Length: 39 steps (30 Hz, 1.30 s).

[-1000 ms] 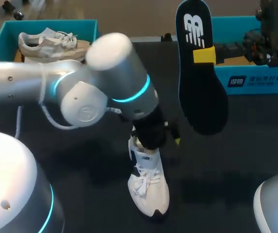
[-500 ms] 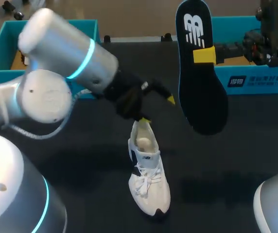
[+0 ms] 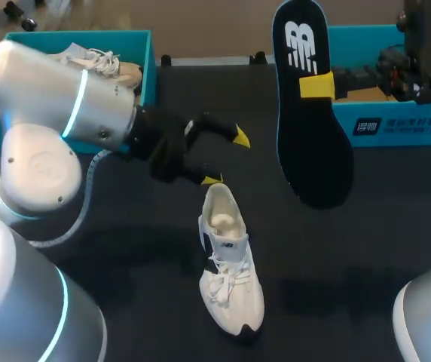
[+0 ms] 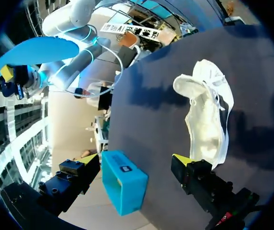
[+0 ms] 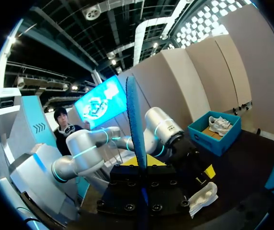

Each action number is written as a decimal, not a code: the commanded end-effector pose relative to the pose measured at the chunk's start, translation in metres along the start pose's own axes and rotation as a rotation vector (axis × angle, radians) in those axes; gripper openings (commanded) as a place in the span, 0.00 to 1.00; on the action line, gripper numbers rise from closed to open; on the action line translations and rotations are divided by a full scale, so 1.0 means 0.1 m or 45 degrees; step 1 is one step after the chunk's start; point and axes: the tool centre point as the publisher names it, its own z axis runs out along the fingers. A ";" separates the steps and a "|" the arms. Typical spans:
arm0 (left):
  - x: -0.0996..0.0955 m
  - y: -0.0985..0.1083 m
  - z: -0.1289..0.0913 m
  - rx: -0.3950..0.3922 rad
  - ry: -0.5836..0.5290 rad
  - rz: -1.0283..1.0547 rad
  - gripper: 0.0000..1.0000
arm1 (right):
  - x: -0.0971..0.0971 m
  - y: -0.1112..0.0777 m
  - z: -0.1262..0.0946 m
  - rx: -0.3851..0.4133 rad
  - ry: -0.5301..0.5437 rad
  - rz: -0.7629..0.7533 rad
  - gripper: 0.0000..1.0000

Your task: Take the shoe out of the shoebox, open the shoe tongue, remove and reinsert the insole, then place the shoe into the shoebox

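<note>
White shoe (image 3: 230,271) lies on the dark desk (image 3: 366,226), just nearer than the left claw (image 3: 227,158), which is spread and empty. Farther right, the right claw (image 3: 317,85) clamps the dark insole (image 3: 313,166) aloft beside the teal shoebox (image 3: 426,124).

In the head view I read even, diffuse light from overhead. The dark table (image 3: 366,226) takes it without glare. The white shoe (image 3: 230,279) stands bright against it, and soft-edged shadow patches lie on the table on both sides of it. The left arm (image 3: 50,113) shows broad, soft highlights on its silver casing, and its cyan ring glows. The insole (image 3: 310,128) reads nearly flat black, with little surface detail.

In the left wrist view the shoe's upper is close to washed out, and straight lines bow toward the rim.

In the right wrist view the insole, edge-on and close to the lens, looks soft. The foreground under it is underexposed.
</note>
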 end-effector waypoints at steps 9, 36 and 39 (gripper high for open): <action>-0.20 0.19 -0.21 -0.035 -0.441 0.090 1.00 | -0.02 0.02 0.03 0.005 0.003 0.001 0.00; -0.51 0.33 -0.62 -0.060 -0.604 0.146 1.00 | -1.10 0.35 0.00 0.110 0.088 0.209 0.00; -0.51 0.33 -0.62 -0.060 -0.604 0.146 1.00 | -1.10 0.35 0.00 0.110 0.088 0.209 0.00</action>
